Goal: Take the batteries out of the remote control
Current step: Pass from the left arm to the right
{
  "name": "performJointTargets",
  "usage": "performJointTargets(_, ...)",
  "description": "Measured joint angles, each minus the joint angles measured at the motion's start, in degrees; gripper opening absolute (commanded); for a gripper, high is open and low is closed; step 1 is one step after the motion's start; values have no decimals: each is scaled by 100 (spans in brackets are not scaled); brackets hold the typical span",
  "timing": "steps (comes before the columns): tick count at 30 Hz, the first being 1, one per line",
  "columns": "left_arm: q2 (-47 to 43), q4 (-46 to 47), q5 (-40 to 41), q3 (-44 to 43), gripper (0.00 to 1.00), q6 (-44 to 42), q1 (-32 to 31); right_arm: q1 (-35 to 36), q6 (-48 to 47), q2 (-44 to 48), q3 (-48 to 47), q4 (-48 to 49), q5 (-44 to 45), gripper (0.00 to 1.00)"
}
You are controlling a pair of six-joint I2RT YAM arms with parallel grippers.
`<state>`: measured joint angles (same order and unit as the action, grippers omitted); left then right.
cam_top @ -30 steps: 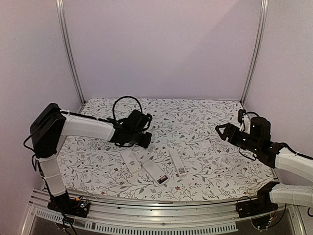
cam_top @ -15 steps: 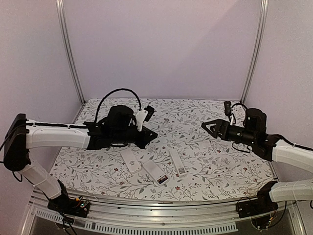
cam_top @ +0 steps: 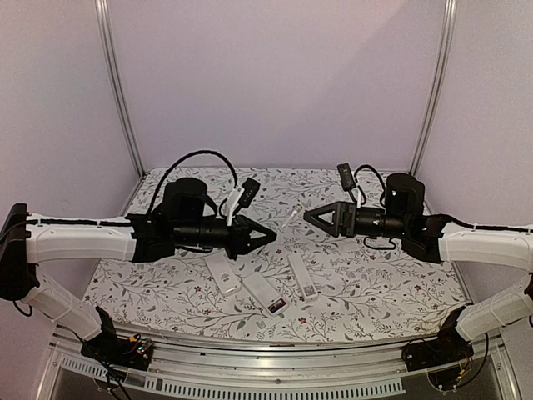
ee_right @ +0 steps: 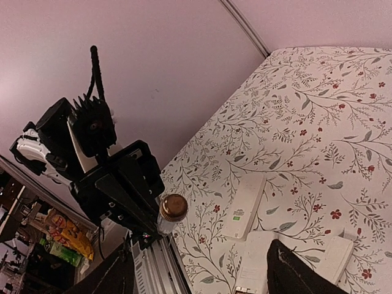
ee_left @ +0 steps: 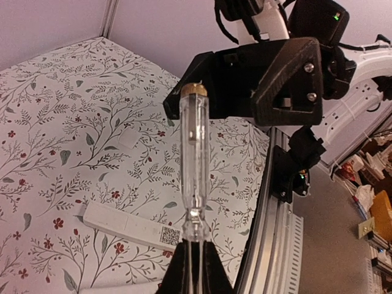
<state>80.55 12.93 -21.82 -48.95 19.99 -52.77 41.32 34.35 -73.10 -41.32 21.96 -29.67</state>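
Firstly, the left gripper is clenched on the thin end of a clear tool with a brass cap, which points across at the right gripper. The right gripper has its fingers spread wide with nothing between them. It faces the cap from very near; whether they touch I cannot tell. Both hang in the air over the middle of the table, and the far half of it lies open behind them. Under them, near the front edge, three white pieces lie side by side: a left piece, a middle remote and a right remote. The batteries seem to be the dark and red spot at the near end of the middle remote, too small to tell surely. The cloth is white with leaves and small red flowers, and lilac walls with metal posts close the space.
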Motion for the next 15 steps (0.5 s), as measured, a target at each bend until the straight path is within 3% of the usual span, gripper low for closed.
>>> performJointTargets(15,-2,131,-131,48,0,42,-66,269,603,-658,-68,859,-76,57)
